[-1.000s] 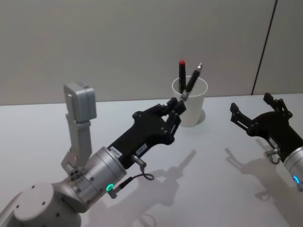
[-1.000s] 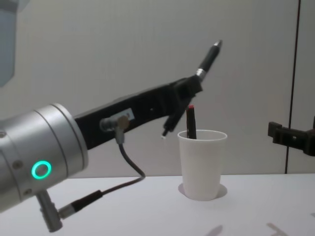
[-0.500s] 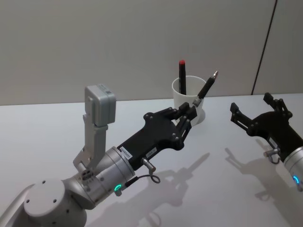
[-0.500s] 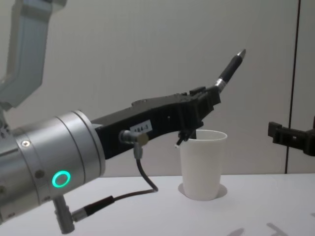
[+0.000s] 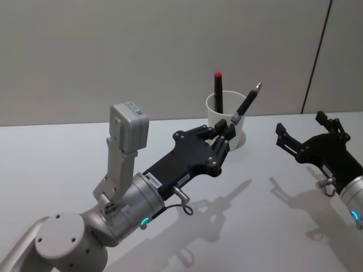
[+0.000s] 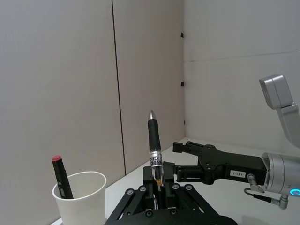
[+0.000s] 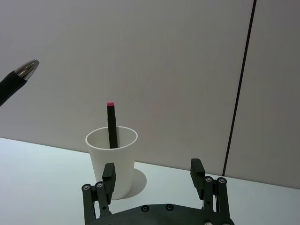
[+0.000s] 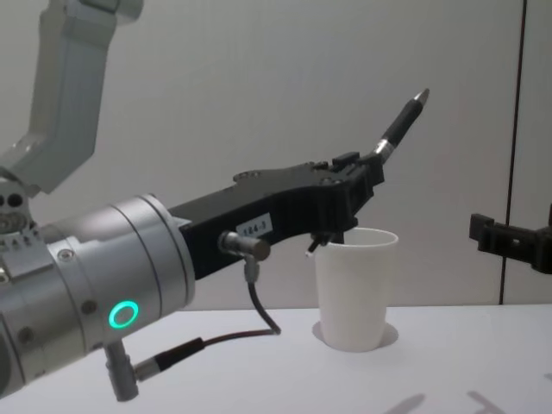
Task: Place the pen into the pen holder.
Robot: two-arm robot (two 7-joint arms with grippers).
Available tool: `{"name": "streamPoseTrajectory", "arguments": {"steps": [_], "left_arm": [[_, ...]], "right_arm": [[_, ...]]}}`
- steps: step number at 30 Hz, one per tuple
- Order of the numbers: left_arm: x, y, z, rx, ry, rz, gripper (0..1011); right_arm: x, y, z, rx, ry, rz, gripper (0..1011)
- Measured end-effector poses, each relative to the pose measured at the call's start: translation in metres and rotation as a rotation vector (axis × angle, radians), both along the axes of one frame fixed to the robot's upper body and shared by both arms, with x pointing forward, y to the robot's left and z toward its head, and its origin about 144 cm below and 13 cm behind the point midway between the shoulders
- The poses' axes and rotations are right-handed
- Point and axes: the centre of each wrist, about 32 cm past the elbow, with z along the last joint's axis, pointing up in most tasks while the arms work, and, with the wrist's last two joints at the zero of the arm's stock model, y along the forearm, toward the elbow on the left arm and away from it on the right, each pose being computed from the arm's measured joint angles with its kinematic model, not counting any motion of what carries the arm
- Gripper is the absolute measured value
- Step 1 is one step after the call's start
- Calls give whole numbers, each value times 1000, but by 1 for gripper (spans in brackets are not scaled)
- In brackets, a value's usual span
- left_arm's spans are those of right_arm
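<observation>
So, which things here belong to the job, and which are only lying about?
Job: black pen, gripped by left hand; white paper cup.
Not in use: red-topped pen standing in the cup; right hand, open, parked at the right.

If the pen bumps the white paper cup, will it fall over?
Probably: the paper cup looks thin and light, narrower at its base than its rim, so a sideways knock may tip it. The red-capped pen leaning inside adds top weight. Nothing steadies it; the left pincer holds the pen near its rim, the right pincer sits open nearby.
</observation>
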Motion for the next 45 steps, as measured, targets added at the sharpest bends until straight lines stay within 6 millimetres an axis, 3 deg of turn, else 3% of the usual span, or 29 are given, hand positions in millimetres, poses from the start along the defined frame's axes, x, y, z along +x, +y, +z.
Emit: {"name": "streamPoseTrajectory", "arguments": {"steps": [24,45], "left_arm": [[2,-2,-1,10,-17,20,134],[3,-2,-1,10,-20,24,133]], "right_arm": [[-5,-6,12,82,0,76,1001],[-19,-33,47,398,125,283,1001]]}}
